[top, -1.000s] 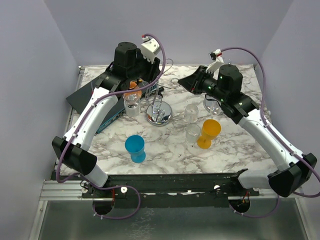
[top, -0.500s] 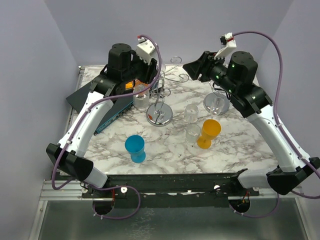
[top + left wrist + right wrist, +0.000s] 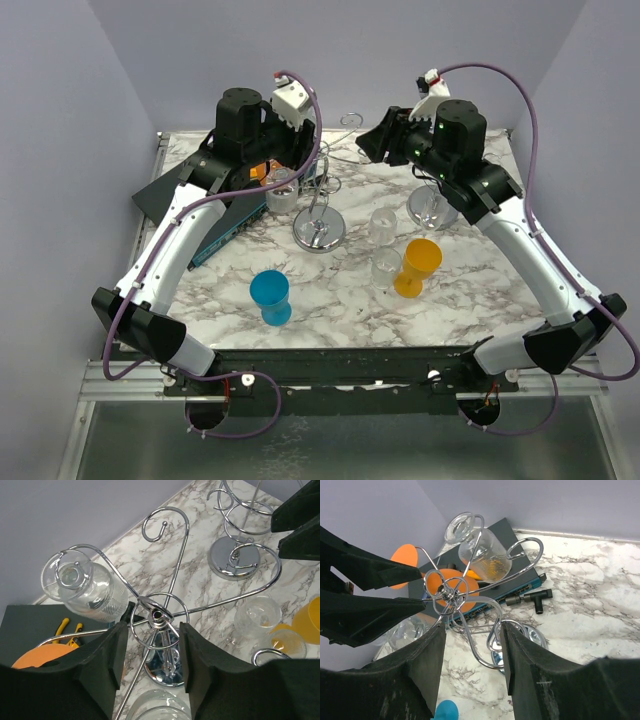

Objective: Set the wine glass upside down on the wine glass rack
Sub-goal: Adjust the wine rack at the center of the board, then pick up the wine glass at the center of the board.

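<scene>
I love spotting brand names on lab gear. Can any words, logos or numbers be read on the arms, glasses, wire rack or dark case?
No text can be read in any view.
The wire rack, the clear glass hanging on it and the blue cup show no markings.
The dark case shows none either; any fine print there is too small to tell.

Wine glass rack (image 3: 156, 614): chrome wire, mirror-bright, smooth. Wine glass (image 3: 85, 587): clear glass, glossy, bowl looks finely ribbed. Table (image 3: 340, 290): marble-look top, white w/ grey veins, slight sheen. Left gripper (image 3: 154, 625): matt black plastic, faintly grainy. Blue cup (image 3: 270, 297): opaque plastic, satin. Yellow goblet (image 3: 418, 266): translucent plastic, glossy. Left arm shell (image 3: 190, 235): white plastic, smooth, semi-gloss.
</scene>
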`<state>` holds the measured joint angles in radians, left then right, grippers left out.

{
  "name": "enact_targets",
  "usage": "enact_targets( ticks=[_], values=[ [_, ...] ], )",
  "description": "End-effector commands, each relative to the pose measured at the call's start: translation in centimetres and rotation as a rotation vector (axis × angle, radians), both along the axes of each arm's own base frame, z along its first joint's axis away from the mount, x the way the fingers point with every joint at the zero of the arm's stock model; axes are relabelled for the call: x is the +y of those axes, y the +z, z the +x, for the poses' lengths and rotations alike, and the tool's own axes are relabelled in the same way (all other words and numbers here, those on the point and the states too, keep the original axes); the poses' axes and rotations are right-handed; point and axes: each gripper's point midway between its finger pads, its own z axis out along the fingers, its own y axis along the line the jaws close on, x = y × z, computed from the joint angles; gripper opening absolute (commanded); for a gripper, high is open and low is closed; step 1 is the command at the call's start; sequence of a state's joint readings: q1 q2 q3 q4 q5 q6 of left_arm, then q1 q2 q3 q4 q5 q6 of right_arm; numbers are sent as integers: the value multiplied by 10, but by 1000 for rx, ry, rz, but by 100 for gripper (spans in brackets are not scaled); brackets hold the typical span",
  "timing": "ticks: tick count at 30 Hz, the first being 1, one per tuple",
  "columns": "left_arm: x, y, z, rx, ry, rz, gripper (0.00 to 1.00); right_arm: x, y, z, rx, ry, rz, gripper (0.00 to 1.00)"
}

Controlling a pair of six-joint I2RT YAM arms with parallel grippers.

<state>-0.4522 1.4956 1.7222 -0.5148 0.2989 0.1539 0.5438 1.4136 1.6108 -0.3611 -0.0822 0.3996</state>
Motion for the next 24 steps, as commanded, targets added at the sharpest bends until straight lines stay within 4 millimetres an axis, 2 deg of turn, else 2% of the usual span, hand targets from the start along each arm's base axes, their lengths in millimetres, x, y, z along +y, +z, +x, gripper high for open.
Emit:
enact_targets(
  ticks=[1,4,8,11,16,19,21,24],
  values=[
    [-3,34,-14,-35,-31,-69,58,-11,-3,-3,3,-29,-29,54],
    [-3,51,-19,-39,-28,-113,74,-16,-2,-5,6,-43,-35,54],
    [-2,74,-30,-53,-36,-159,82,-26,-1,-11,10,-65,-50,57],
    [4,87,-40,-66,-30,-172,98,-35,0,-21,17,-79,-62,61],
    [25,100,-58,-73,44,-181,99,-62,-7,-45,46,-136,-96,75],
    [36,90,-77,-93,23,-123,99,-78,-26,-65,109,-165,-126,76],
    [47,78,-90,-99,32,-83,99,-92,-48,-81,184,-194,-155,75],
    [59,50,-103,-67,41,-13,99,-108,-85,-107,298,-223,-196,75]
  ],
)
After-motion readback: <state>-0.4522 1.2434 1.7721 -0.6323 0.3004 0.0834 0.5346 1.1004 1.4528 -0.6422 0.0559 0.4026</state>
